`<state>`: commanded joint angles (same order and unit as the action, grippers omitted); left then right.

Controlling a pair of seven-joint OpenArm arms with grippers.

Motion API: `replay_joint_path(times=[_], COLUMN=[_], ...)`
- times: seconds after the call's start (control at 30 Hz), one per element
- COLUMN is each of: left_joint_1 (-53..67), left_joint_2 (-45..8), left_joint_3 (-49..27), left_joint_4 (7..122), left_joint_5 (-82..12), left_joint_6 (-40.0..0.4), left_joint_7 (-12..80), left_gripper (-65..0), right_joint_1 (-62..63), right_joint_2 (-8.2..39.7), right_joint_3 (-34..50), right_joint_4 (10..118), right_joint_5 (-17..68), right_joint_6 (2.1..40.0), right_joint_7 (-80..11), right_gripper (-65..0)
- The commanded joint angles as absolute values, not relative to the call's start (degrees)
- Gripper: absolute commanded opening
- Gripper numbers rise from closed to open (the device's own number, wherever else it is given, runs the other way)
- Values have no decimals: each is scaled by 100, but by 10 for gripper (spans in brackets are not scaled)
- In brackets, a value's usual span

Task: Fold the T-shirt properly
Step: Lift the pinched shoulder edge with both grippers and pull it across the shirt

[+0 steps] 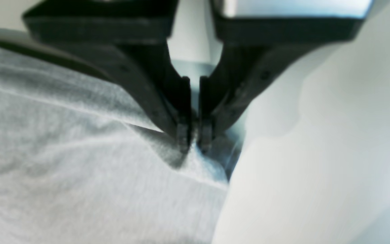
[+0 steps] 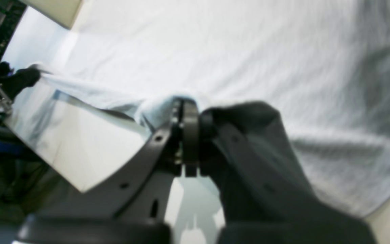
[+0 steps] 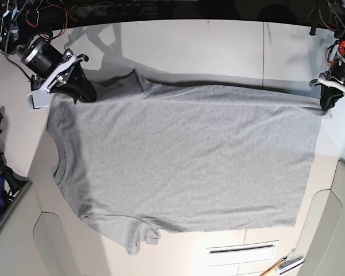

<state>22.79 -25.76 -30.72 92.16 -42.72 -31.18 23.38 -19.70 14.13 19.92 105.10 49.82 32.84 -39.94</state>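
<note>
Base view shows the whole T-shirt (image 3: 184, 161) with its far edge lifted and the rest on the surface (image 3: 218, 46); wrist views show each end effector (left (image 1: 195, 135), right (image 2: 185, 112)) clenched on fabric. No readable print.

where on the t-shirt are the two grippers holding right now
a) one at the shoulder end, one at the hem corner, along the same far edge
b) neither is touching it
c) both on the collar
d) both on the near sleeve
a: the right gripper pinches the T-shirt by its far shoulder, and the left gripper is shut on the far hem corner, so the far edge runs taut between them.
</note>
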Motion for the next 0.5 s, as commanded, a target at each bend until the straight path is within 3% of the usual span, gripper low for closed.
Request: replay_joint_path(times=[0.33,0.5], left_joint_1=[1660,1142], left_joint_2=[-2574,-2578], left_joint_3=[-3070,-3065], left_joint_4=[9166,8619], left_joint_5=[-3693,-3701], left_joint_6=[-2915,-2915], left_joint_7=[2165,2161], left_gripper=[-650,-650], right_joint_1=[-836,-143], right_joint_2=[1415,1417], right_joint_3=[1990,1986], right_joint_4=[10379,9452], right_joint_5=[4294,4198], right_joint_6=[3280,3284], right_joint_7=[-3962,-3948], right_gripper=[-650,-650])
